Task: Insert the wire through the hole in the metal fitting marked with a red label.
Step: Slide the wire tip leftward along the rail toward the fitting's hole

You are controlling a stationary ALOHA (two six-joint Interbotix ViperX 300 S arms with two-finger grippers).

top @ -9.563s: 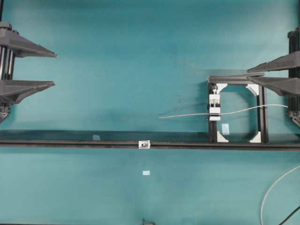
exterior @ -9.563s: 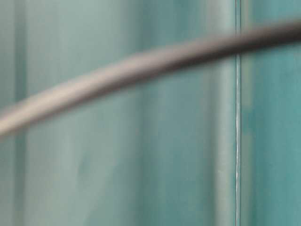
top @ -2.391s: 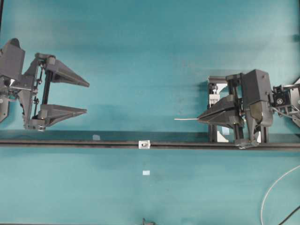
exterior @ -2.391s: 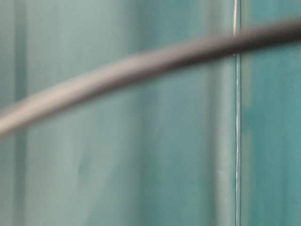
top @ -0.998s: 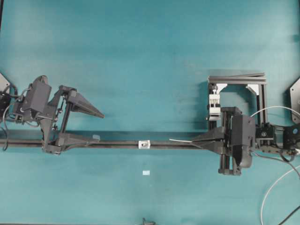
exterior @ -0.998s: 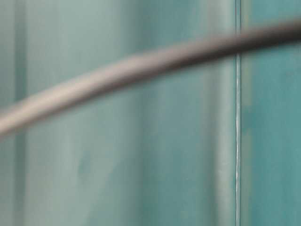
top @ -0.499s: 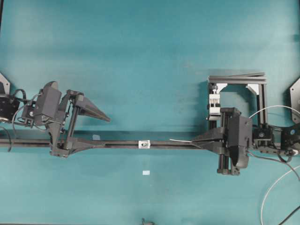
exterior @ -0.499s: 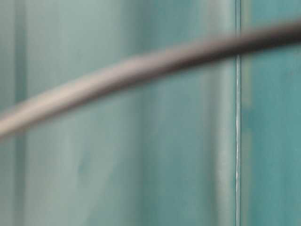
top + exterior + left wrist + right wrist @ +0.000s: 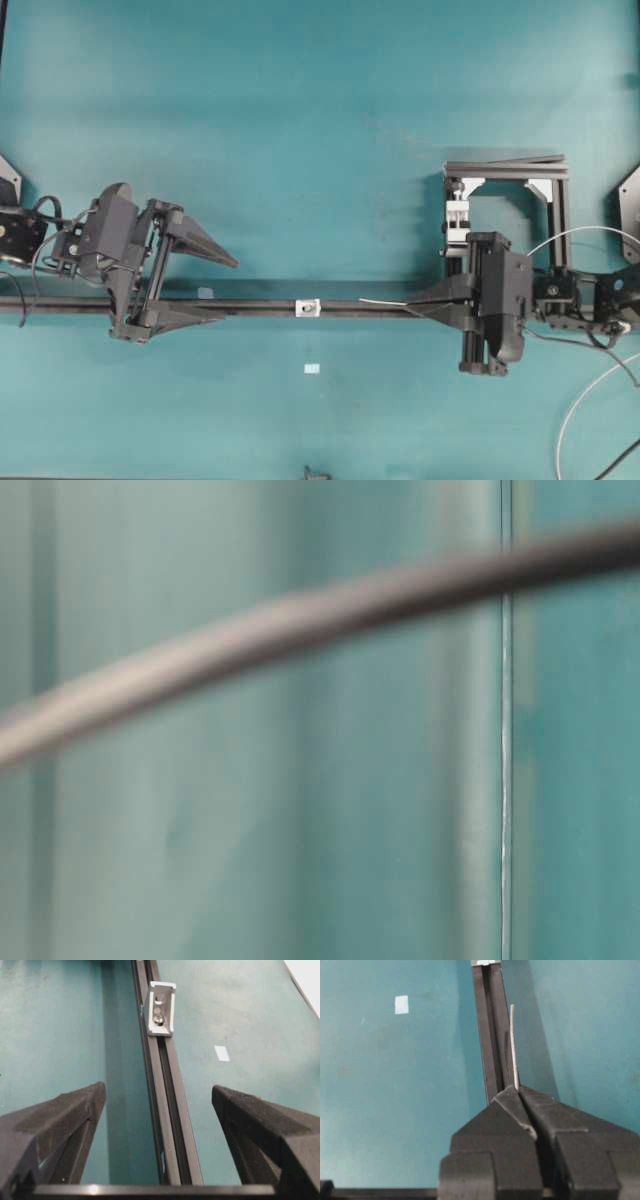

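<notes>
Overhead, mid-frame: right gripper (image 9: 415, 302) pinched the wire (image 9: 382, 301), tip short of the fitting (image 9: 308, 308) on the rail (image 9: 260, 308); not threaded yet. Left wrist view: left gripper (image 9: 159, 1094) gaped wide, empty. Right wrist view: wire ran alongside rail.

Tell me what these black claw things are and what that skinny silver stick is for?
They are two robot arms, and each claw is an end effector, the robot's hand. One picture looks down from above, one blurry picture is taken near the table, and two come from cameras on the robot's wrists. On the teal table lies a long black rail with a tiny metal fitting on it. The right end effector is pinched shut on a thin wire, pointing it at the fitting; the tip has not reached it yet. The left end effector is open, with its fingers either side of the rail, holding nothing. A black frame stands behind.
</notes>
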